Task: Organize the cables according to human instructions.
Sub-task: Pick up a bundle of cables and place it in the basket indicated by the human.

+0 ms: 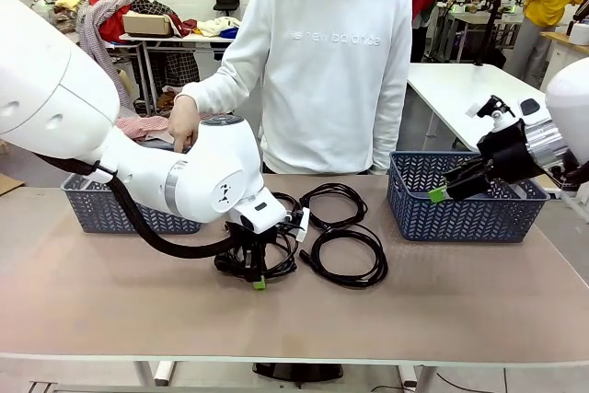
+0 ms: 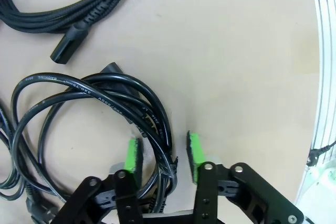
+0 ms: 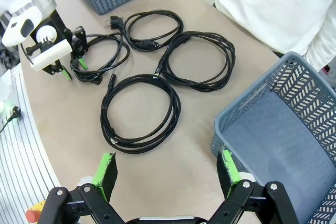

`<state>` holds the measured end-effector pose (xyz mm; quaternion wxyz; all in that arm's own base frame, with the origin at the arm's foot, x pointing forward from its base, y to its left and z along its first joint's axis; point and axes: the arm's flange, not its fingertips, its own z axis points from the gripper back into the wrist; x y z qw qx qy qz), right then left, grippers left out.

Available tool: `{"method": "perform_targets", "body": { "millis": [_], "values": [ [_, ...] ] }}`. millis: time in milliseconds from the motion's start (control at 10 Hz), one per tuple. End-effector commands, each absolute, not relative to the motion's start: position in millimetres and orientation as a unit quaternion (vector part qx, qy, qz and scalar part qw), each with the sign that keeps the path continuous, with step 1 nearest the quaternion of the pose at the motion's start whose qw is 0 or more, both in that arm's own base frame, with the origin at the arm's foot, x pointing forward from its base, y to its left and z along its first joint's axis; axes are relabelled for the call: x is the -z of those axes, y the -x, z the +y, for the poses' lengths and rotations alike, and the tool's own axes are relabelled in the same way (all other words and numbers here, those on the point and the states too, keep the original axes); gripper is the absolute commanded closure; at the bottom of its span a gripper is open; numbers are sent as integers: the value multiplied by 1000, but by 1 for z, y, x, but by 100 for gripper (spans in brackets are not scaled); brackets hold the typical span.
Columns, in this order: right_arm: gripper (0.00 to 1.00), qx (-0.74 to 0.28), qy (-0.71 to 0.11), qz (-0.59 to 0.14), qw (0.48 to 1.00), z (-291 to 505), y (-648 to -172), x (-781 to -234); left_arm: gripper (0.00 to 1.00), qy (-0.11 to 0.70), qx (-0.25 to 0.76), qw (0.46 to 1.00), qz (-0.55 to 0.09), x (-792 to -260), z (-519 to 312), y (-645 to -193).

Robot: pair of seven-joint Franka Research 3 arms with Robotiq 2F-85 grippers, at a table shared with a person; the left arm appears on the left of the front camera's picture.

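Observation:
Four black cables lie coiled mid-table. My left gripper [image 1: 259,275] is lowered onto the nearest-left cable [image 1: 241,264]. In the left wrist view its green pads straddle several strands of that cable [image 2: 105,90]. The left gripper [image 2: 164,153] is half closed, with one pad against the strands and the other a little apart from them. Three more cables lie beside it [image 3: 139,111], [image 3: 199,59], [image 3: 152,27]. My right gripper [image 1: 442,192] hovers open and holds nothing by the right basket [image 1: 460,213].
A second blue basket [image 1: 101,209] stands at the far left, and the person's hand [image 1: 184,126] points down over it. The person in a white sweater stands at the far edge. The table's front strip is bare. The left arm's thick black hose [image 1: 156,232] loops over the table.

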<state>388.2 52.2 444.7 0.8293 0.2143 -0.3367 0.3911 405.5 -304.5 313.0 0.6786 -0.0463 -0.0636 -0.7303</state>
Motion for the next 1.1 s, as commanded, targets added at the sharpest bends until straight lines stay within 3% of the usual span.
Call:
{"method": "perform_targets", "body": {
  "millis": [0,100,200,300,400,500,1000],
  "values": [
    [0,-402,-218,-350,818,52,-394,-441,51,41,732,678,-52,-317,-303,-407],
    [0,-402,-218,-350,818,52,-394,-441,85,39,732,679,-47,-319,-303,-406],
    [0,-402,-218,-350,818,52,-394,-441,69,37,731,680,-44,-320,-301,-404],
    [0,-402,-218,-350,818,52,-394,-441,100,40,731,680,-43,-322,-300,-403],
    [0,-402,-218,-350,818,52,-394,-441,87,41,732,679,-41,-327,-300,-399],
    [0,-402,-218,-350,818,52,-394,-441,100,39,733,678,-43,-334,-300,-394],
    [0,-402,-218,-350,818,52,-394,-441,100,35,738,673,-48,-356,-300,-380]
  ]
}}
